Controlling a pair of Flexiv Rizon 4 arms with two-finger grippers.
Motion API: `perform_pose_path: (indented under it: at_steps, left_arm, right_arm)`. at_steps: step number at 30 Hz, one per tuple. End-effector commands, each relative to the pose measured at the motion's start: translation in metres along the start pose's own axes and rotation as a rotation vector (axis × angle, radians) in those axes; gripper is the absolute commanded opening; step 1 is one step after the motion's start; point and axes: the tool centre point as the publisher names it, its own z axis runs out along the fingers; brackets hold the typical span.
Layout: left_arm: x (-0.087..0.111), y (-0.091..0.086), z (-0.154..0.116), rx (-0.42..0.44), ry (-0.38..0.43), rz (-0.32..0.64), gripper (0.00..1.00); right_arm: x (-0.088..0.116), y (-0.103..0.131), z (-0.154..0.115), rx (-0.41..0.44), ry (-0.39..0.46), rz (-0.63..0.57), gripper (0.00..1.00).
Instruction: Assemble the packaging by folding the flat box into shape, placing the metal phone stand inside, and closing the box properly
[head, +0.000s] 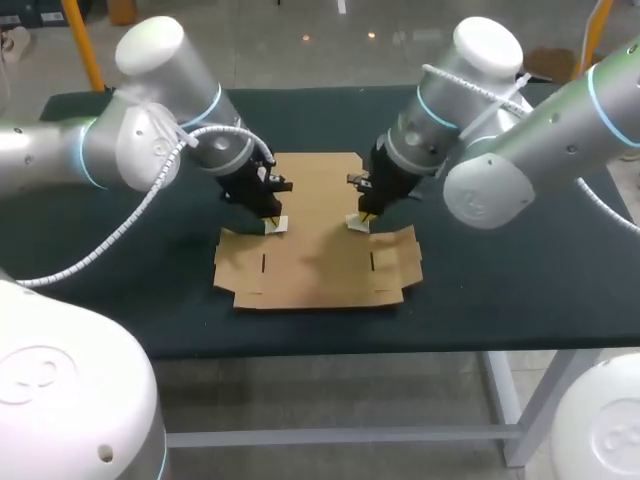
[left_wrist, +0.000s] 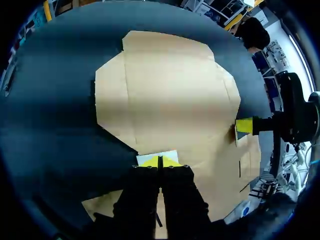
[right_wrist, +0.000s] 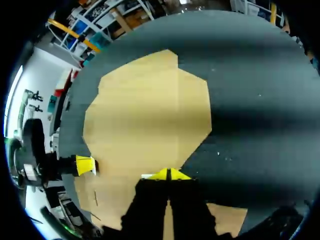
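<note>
Plain tan cardboard (head: 315, 255) on a dark blue-green table (head: 520, 290), the left arm (head: 130, 140) and right arm (head: 520, 150) silver-white with pale blue rings, the black left tool (head: 272, 222) and right tool (head: 360, 220) yellow-tipped.

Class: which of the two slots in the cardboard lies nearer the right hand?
The slot on the right of the cardboard, by the right hand; the other slot sits by the left hand.

The box (head: 310, 270) is plain brown cardboard, matt and smooth. The counter (head: 520, 280) has a dark matt top, possibly cloth. The left arm (head: 130, 150) and right arm (head: 520, 150) wear glossy white shells; the left pincer (left_wrist: 160, 162) and right pincer (right_wrist: 168, 175) look matt black, yellow-tipped.
</note>
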Motion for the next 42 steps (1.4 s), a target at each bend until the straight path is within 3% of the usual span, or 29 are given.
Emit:
perform_pose_path:
  at_steps: [1,14,24,31,42]
  left_arm:
    - [-0.010,0.005,-0.026,0.011,0.033,0.011,0.00]
    - [-0.030,-0.003,-0.072,0.005,0.100,0.025,0.00]
    - [-0.034,0.012,-0.104,0.009,0.127,0.026,0.00]
    - [-0.033,0.032,-0.114,0.003,0.132,0.012,0.00]
    - [-0.020,0.093,-0.119,0.010,0.137,-0.013,0.00]
  right_arm:
    - [-0.017,0.002,-0.018,-0.013,0.058,-0.003,0.00]
    - [-0.042,0.024,-0.046,0.022,0.175,-0.016,0.00]
    - [-0.052,0.024,-0.075,0.038,0.217,-0.024,0.00]
    - [-0.058,0.007,-0.084,0.076,0.242,-0.028,0.00]
    - [-0.059,-0.055,-0.108,0.092,0.226,-0.054,0.00]
